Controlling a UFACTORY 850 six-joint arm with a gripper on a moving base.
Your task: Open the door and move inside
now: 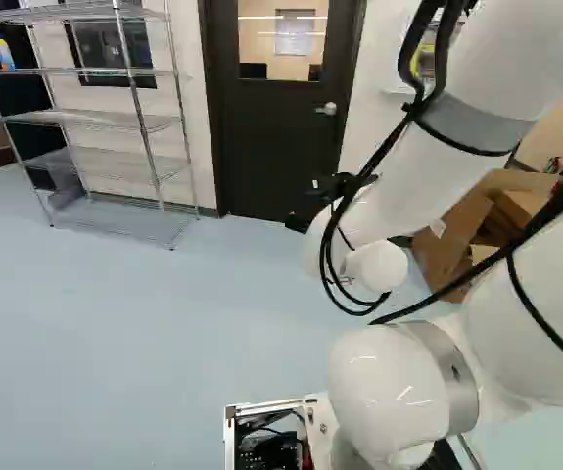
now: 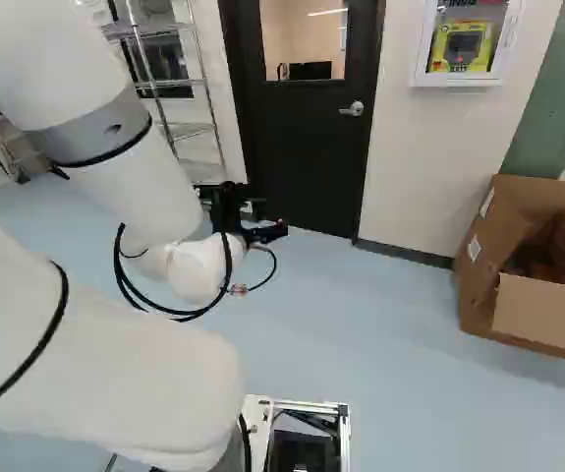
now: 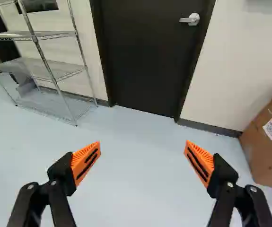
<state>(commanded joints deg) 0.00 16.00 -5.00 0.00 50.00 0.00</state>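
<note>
Our gripper (image 3: 143, 143) has its fingers spread, empty, presumably so we can clasp the lever handle (image 3: 192, 19) at one o'clock.

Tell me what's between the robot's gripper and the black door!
Just pale blue floor, with nothing standing on it. The wrist view shows it, from the open gripper to the door.
</note>
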